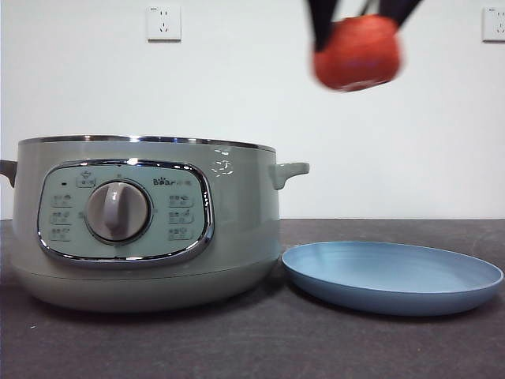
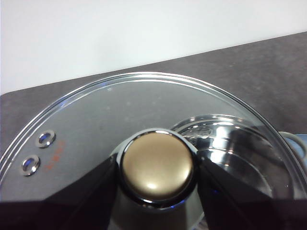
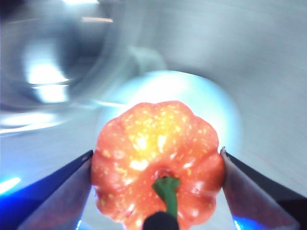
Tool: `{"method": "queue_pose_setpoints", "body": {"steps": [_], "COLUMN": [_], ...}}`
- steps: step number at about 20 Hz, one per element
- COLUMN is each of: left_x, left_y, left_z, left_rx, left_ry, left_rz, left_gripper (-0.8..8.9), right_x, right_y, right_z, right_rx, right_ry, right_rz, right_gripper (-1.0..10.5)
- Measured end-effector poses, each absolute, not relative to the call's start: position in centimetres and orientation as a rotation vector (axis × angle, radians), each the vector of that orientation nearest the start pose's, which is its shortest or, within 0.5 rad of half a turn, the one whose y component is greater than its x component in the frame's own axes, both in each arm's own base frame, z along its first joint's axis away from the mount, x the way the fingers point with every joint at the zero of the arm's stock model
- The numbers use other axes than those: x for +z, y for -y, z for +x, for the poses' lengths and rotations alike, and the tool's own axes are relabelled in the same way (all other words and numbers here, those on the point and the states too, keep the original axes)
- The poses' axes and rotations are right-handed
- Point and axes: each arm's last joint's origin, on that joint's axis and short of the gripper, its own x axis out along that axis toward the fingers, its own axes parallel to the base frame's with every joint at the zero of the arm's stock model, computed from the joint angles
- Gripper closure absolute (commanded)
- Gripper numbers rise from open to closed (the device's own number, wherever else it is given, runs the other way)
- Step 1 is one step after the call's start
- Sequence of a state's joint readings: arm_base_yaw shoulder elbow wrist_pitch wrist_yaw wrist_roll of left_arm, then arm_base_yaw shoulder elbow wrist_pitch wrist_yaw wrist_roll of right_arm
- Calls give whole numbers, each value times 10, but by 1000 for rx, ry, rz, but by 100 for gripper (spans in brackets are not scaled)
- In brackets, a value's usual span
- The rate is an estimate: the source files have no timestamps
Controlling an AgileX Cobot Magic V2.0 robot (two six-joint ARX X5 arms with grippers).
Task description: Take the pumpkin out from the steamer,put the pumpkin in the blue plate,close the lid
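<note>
My right gripper [image 1: 359,28] is shut on the orange-red pumpkin [image 1: 357,53] and holds it high in the air, above the blue plate [image 1: 392,276] on the table. In the right wrist view the pumpkin [image 3: 158,160] with its green stem sits between the jaws [image 3: 158,191], with the plate [image 3: 216,103] blurred below. The sage-green steamer [image 1: 146,225] stands open at the left. My left gripper [image 2: 156,191] is shut on the knob [image 2: 157,165] of the glass lid [image 2: 96,120], held up out of the front view.
Two wall sockets [image 1: 163,22] are on the white wall behind. The steamer's side handle [image 1: 289,171] juts toward the plate. Dark table surface [image 1: 316,347] lies in front of both.
</note>
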State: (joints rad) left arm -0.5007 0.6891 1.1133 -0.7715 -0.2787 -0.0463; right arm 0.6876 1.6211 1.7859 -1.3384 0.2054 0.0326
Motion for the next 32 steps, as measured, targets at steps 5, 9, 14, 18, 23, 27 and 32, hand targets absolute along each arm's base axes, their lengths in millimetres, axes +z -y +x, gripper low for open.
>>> {"method": "queue_pose_setpoints", "body": {"steps": [5,9,14,18,23,27,32], "left_x": [394,395,395,395,394,395,395], "left_y": [49,54,61,65,68,69,69], "left_z": [105,112,122,128,132,133,134], "left_rx": [-233,-262,-305,-345,-363,-371,-371], "left_ry": [-332,-321,-314,-315,-317,-310,-312], "left_rz": [85,74,64,58,55,51,52], "left_gripper": [822,822,822,822,822,822,822], "right_x": [373,330,244,223,198,187,187], "right_y": [-153,-146,-146,-147,-148,-149,-148], "right_z": [208,199,224,246,259,264,263], "right_rx": [232,243,356,345,357,350,346], "right_ry": [-940,-847,-994,-1008,-1089,-1121,-1133], "right_rz": [-388,-323,-270,-257,-266,-275,-276], "right_gripper": [956,955,944,854,778,496,345]}}
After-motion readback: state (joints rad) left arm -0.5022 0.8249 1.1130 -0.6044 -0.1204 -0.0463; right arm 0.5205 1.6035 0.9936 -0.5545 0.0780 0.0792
